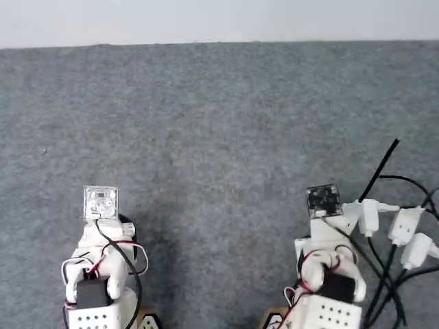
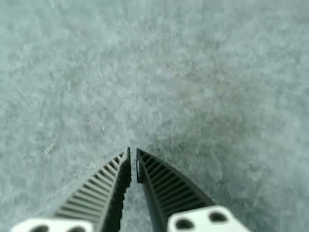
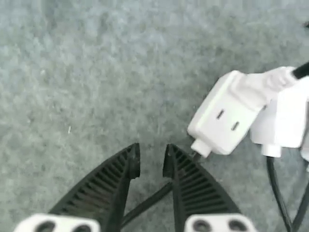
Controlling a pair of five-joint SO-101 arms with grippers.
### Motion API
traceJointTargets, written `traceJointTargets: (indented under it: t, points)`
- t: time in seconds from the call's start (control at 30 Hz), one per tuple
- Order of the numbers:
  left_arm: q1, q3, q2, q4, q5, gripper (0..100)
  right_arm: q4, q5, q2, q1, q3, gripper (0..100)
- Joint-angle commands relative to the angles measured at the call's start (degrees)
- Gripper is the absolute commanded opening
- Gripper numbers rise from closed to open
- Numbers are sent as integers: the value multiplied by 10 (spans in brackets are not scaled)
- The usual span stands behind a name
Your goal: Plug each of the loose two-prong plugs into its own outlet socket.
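Note:
A white outlet socket (image 3: pixel 223 120) with two slots lies on the grey carpet, just beyond one fingertip of my right gripper (image 3: pixel 150 162), which is slightly open and holds nothing. More white cable-end pieces (image 3: pixel 285 121) crowd right behind that socket. In the high view these white pieces (image 1: pixel 369 216) (image 1: pixel 405 225) (image 1: pixel 420 250) sit on black cables beside the right arm (image 1: pixel 329 267). I cannot tell which are plugs. My left gripper (image 2: pixel 133 155) hangs shut and empty over bare carpet, and its arm (image 1: pixel 99 260) stands at the near left.
Black cables (image 1: pixel 381 274) tangle along the near right edge, and one cable (image 3: pixel 145 205) runs under my right fingers. One black lead (image 1: pixel 383 164) stretches away from the plugs. Grey carpet (image 1: pixel 219 123) covers the middle and far side of the table.

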Motion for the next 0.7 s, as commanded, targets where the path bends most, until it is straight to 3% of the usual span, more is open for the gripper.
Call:
traceJointTargets:
  t: [0.0,0.2,0.67]
  points:
    - [2,-2,-12,2,-4,15,44,7,-59,-5,12,91]
    - [2,-2,-12,48,-4,14,56,10,-32,-3,12,91]
    - [2,-2,-12,46,-4,14,56,10,-33,-3,13,91]
